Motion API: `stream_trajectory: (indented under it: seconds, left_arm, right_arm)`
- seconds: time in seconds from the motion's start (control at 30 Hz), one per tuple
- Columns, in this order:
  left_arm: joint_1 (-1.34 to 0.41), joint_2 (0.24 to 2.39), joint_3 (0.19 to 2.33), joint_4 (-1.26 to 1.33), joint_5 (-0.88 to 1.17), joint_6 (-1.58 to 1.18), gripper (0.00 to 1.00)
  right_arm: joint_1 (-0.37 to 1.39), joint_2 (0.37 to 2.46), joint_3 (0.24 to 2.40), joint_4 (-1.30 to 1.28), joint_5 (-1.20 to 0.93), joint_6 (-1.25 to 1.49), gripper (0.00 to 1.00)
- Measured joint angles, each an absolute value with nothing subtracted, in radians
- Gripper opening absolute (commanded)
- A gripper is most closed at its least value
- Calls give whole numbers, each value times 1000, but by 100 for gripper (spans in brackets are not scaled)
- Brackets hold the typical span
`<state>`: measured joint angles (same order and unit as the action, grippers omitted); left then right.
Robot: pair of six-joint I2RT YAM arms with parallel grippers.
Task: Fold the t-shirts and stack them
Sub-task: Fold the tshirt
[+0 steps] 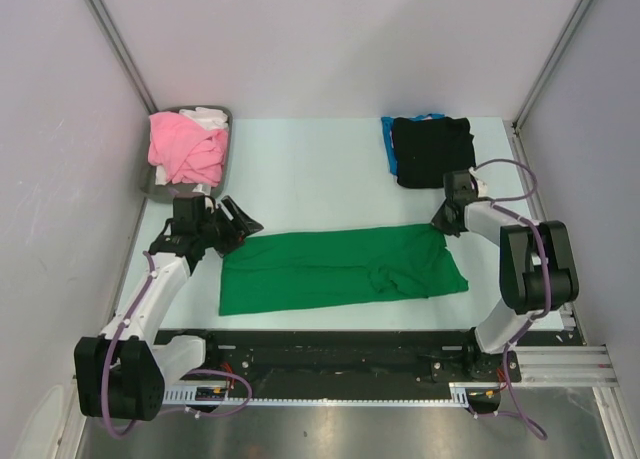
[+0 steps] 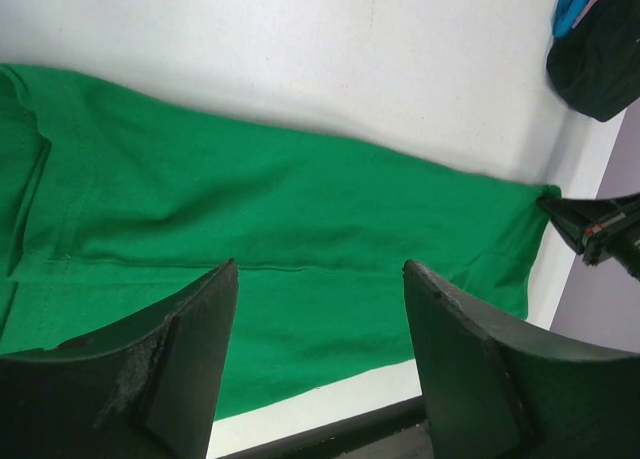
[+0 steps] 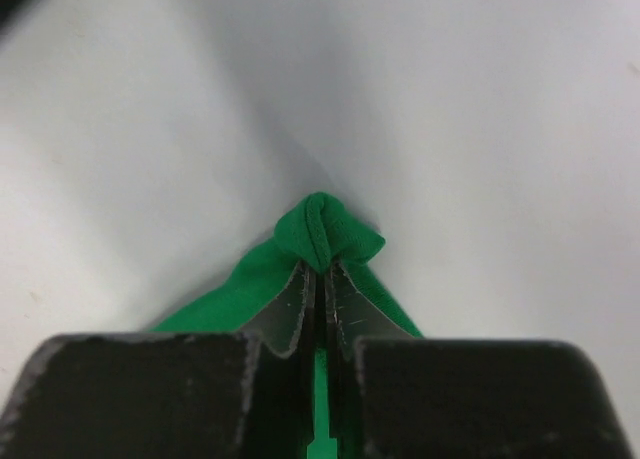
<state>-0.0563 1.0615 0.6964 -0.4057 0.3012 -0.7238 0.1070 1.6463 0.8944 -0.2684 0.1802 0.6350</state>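
Seemingly midway, a black tee (image 1: pixel 432 151) sits stacked on a blue tee (image 1: pixel 387 139) far right on the counter (image 1: pixel 320 169), a pink tee (image 1: pixel 180 144) and a white tee (image 1: pixel 207 118) lie bunched in the tray (image 1: pixel 226 139), and the green tee (image 1: pixel 340 269) lies mid-counter, one corner clenched in the right pincer (image 1: pixel 441 223), the left pincer (image 1: pixel 238 226) released.

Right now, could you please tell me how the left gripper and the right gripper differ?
The left gripper is open; the right gripper is shut. The left gripper holds nothing, while the right gripper pinches a corner of the green t-shirt. Both are at opposite ends of that t-shirt.
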Motion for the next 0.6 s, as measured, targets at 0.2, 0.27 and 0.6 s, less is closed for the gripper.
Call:
stream_trajectory:
  seconds: [0.2, 0.27, 0.6]
  left_arm:
    - [-53, 1061, 696, -405, 301, -722, 72]
    - [-51, 1061, 696, -405, 301, -722, 72]
    - [-33, 1068, 696, -405, 303, -714, 72]
  right_arm:
    - [184, 1823, 1109, -268, 175, 589, 0]
    - [227, 1897, 1206, -274, 165, 568, 0]
    - [428, 2299, 1830, -415, 125, 476, 0]
